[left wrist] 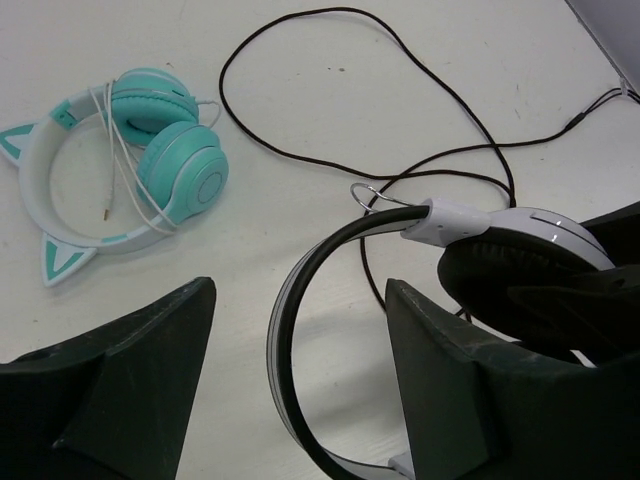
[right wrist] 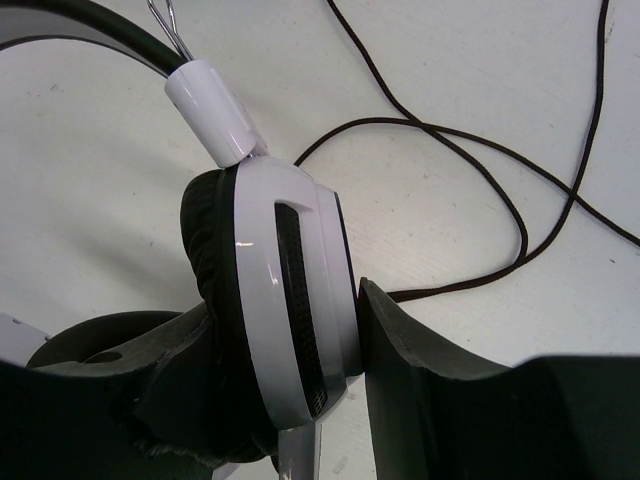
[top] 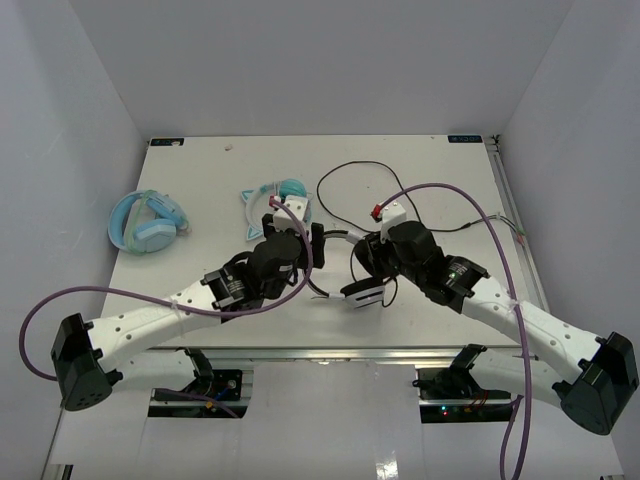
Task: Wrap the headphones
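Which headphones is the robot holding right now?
The black-and-white headphones: the right gripper pinches one white earcup. The teal cat-ear headphones and the light-blue headphones lie on the table, untouched.

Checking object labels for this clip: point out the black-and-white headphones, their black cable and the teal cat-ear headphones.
headphones (right wrist: pixel 258 290): right wrist view, on the white earcup shell.
cable (left wrist: pixel 221 85): left wrist view, on the left bend of its loop.
teal cat-ear headphones (left wrist: pixel 185 175): left wrist view, on the lower earcup.
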`<state>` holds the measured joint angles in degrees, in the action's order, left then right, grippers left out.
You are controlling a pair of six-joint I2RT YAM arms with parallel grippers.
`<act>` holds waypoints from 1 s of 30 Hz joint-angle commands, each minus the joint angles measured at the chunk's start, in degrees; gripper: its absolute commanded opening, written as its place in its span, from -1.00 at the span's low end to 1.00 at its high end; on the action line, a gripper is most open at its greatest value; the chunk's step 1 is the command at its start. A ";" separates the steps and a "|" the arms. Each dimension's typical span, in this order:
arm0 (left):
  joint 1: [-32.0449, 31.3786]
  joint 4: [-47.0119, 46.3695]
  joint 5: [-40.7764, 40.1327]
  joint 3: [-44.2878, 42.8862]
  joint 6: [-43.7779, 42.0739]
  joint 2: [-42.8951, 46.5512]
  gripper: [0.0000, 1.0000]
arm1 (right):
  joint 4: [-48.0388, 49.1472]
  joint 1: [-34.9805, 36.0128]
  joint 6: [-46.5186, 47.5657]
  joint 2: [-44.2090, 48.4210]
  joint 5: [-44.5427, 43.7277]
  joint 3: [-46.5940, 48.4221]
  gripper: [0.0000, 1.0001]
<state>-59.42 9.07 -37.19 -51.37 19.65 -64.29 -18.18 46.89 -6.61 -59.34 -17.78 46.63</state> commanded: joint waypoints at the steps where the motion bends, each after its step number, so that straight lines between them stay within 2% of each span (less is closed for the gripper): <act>1: -0.08 9.54 1.19 -6.08 -1.81 -1.80 0.53 | 5.84 0.16 -2.30 3.28 -2.31 0.98 -0.85; 8: -0.08 15.45 7.31 -7.25 -1.55 -0.84 0.46 | 5.87 0.13 -2.44 4.14 -1.99 0.65 -0.85; 13: -0.08 16.63 6.63 -7.08 -1.90 -3.43 0.45 | 5.92 0.17 -2.39 4.68 -1.46 0.17 -0.85; 17: -0.08 16.59 5.53 -8.48 -2.52 -5.58 0.32 | 6.12 0.19 -2.26 4.95 -0.56 -0.05 -0.85; 21: -0.08 16.80 4.62 -9.89 -2.95 -8.14 0.29 | 6.47 0.34 -2.35 4.66 0.59 -0.25 -0.85; 23: -0.08 16.94 4.39 -10.26 -2.80 -9.39 0.20 | 6.40 0.57 -2.35 4.54 0.69 -0.31 -0.85; 27: -0.08 16.94 3.89 -10.99 -2.48 -10.98 0.15 | 6.40 0.71 -2.21 4.76 1.08 -0.28 -0.85; 30: -0.08 17.05 3.48 -11.49 -2.62 -11.84 -0.09 | 6.49 0.85 -2.16 4.77 1.33 -0.26 -0.85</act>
<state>-59.39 25.87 -32.44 -60.17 17.02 -75.96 -17.92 47.31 -7.37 -56.34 -17.44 45.93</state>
